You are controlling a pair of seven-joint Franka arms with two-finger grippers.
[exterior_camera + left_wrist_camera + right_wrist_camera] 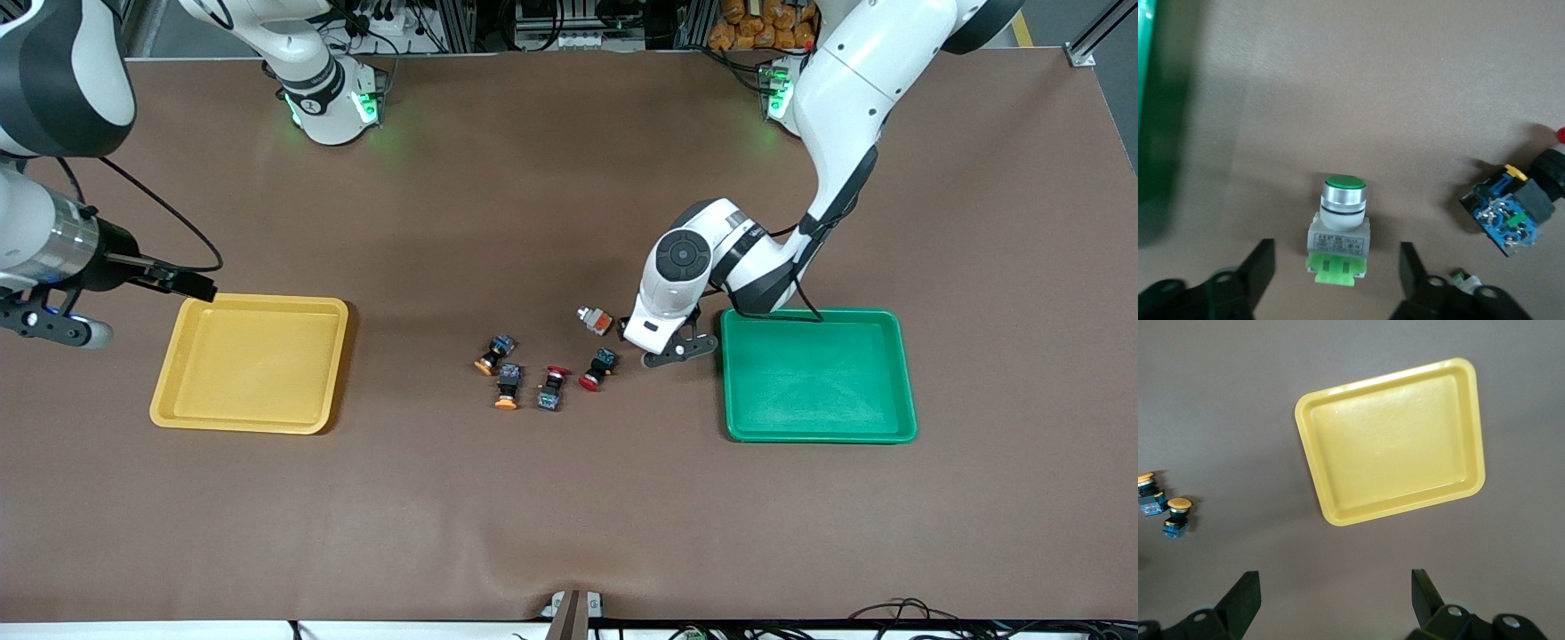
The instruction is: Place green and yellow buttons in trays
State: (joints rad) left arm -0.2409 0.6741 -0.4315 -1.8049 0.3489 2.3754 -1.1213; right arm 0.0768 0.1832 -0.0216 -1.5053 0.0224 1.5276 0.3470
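Observation:
A green-capped button (1337, 233) with a whitish body and pale green block lies on the mat between my left gripper's (1337, 270) fingers (1261, 267), with a gap on each side. That gripper (667, 351) is low at the table beside the green tray (818, 382) and hides this button in the front view. A whitish button with an orange block (594, 318) and two yellow-capped black buttons (494, 354) (508, 387) lie mid-table. My right gripper (62, 327) hangs open and empty beside the yellow tray (253, 364).
Two red-capped black buttons (551, 388) (597, 369) lie among the others; one of them (1515, 210) is close to my left gripper. Both trays hold nothing. In the right wrist view the yellow tray (1395, 440) and two yellow-capped buttons (1177, 515) show.

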